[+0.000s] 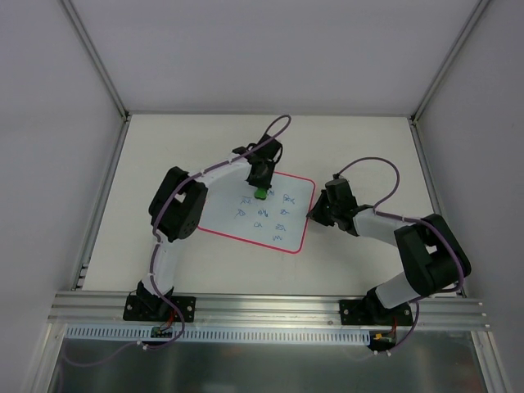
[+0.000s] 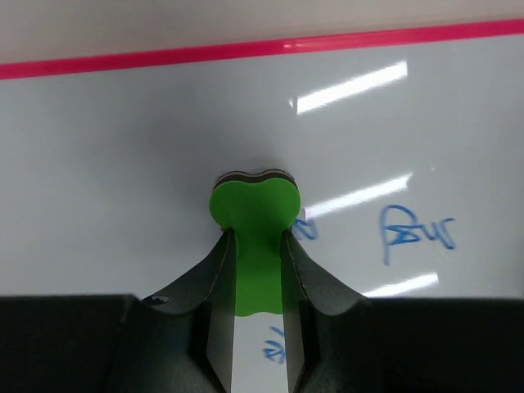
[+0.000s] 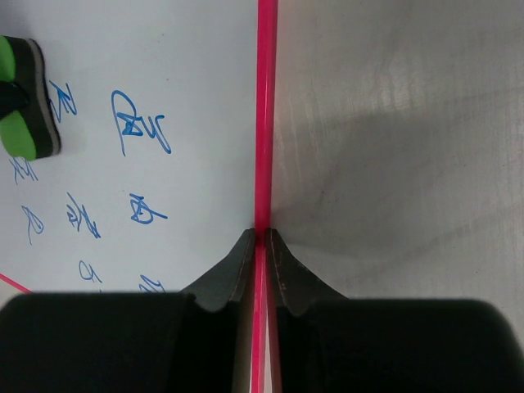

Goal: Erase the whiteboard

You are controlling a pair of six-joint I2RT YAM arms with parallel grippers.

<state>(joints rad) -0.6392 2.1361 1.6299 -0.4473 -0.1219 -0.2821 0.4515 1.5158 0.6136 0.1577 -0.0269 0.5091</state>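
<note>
The whiteboard (image 1: 278,237) lies flat on the table, white with a red-pink border and several small blue scribbles. My left gripper (image 1: 260,188) is shut on a small green eraser (image 2: 255,209) and holds it down on the board's upper middle, next to a scribble (image 2: 413,233). My right gripper (image 1: 311,214) is shut on the board's right edge, its fingers pinching the pink border (image 3: 264,164). The eraser also shows in the right wrist view (image 3: 24,94) at the far left, among scribbles (image 3: 139,123).
The white table (image 1: 360,155) is walled by white panels with metal posts. An aluminium rail (image 1: 270,307) runs along the near edge where both arm bases are bolted. Purple cables loop over both arms.
</note>
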